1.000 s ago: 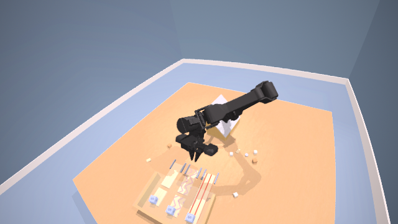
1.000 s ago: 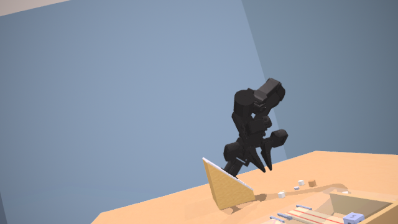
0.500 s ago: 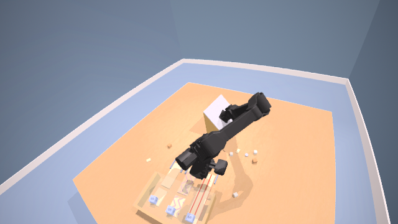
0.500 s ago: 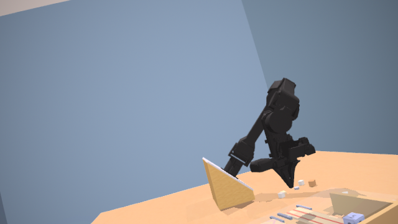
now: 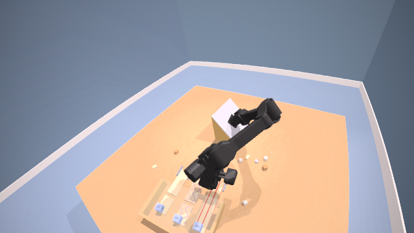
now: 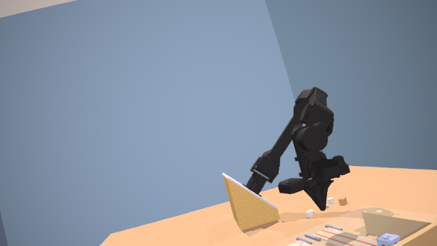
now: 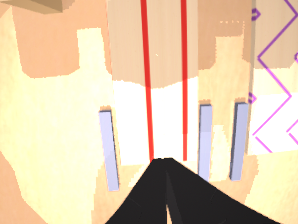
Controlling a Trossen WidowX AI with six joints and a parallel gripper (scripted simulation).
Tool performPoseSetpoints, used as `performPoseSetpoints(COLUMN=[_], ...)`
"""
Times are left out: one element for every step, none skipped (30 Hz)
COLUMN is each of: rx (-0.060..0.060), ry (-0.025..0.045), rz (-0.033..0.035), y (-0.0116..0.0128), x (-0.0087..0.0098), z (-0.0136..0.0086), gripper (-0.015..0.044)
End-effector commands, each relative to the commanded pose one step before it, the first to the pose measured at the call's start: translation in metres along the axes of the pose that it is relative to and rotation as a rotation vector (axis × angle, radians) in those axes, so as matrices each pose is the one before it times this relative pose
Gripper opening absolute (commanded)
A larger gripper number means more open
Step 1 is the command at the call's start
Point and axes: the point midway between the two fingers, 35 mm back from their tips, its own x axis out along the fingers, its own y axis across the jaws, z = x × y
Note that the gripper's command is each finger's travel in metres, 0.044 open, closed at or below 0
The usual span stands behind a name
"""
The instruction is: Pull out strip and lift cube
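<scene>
The strip with two red lines looks unbroken and has a blue marked cube at its far end. The zigzag strip's near piece is separated by a gap from its far piece, by a second blue marked cube. The plain strip's near piece is likewise apart from its far piece, by a third blue cube. The cube marks are too blurred to read. My gripper is shut and empty, fingertips together above the red-lined strip's near end.
A wooden tray wall encloses the cube ends. Thin blue rails flank the strips' near ends. A wedge stand is beneath the arm's base. Small loose blocks lie around.
</scene>
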Motion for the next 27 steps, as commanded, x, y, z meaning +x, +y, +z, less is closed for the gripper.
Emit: performPoseSetpoints(rx=[0.0079, 0.0, 0.0, 0.0, 0.0, 0.0, 0.0, 0.0, 0.0, 0.0, 0.0, 0.0, 0.0, 0.0, 0.0, 0.0, 0.0, 0.0, 0.0, 0.0, 0.0, 0.0, 0.0, 0.0, 0.0, 0.0, 0.0], ry=[0.00708, -0.00002, -0.00002, -0.00003, -0.00003, -0.00003, -0.00003, -0.00003, -0.00004, -0.00004, -0.00004, -0.00004, -0.00004, -0.00004, -0.00004, -0.00004, -0.00005, -0.00005, -0.00005, -0.00005, -0.00005, -0.00005, -0.00005, -0.00005, -0.00005, -0.00005, -0.00005], rz=[-0.00219, -0.00002, -0.00001, 0.0, 0.00001, 0.00002, 0.00004, 0.00005, 0.00006, 0.00007, 0.00008, 0.00009, 0.00011, 0.00012, 0.00013, 0.00014, 0.00015, 0.00016, 0.00017, 0.00018, 0.00019, 0.00021, 0.00022, 0.00023, 0.00024, 0.00025, 0.00026], y=[-0.00111, -0.00005, -0.00004, -0.00004, -0.00004, -0.00004, -0.00003, -0.00003, -0.00002, -0.00003, -0.00002, -0.00002, -0.00002, -0.00002, -0.00001, -0.00002, -0.00001, -0.00002, -0.00001, -0.00002, -0.00001, -0.00002, -0.00002, -0.00003, -0.00002, -0.00004, -0.00004], x=[0.0091, 0.00164, 0.00164, 0.00164, 0.00164, 0.00164, 0.00164, 0.00163, 0.00163, 0.00163, 0.00163, 0.00163, 0.00163, 0.00162, 0.00162, 0.00162, 0.00162, 0.00162, 0.00162, 0.00161, 0.00161, 0.00161, 0.00161, 0.0016, 0.0016, 0.0016, 0.0016], z=[-0.00175, 0.00006, 0.00006, 0.00005, 0.00004, 0.00003, 0.00002, 0.00001, 0.0, -0.00001, -0.00002, -0.00003, -0.00003, -0.00005, -0.00005, -0.00007, -0.00007, -0.00009, -0.0001, -0.00011, -0.00012, -0.00013, -0.00014, -0.00016, -0.00017, -0.00018, -0.00019], gripper=[0.0, 0.0, 0.0, 0.0, 0.0, 0.0, 0.0, 0.0, 0.0, 0.0, 0.0, 0.0, 0.0, 0.0, 0.0, 0.0, 0.0, 0.0, 0.0, 0.0, 0.0, 0.0, 0.0, 0.0, 0.0, 0.0, 0.0])
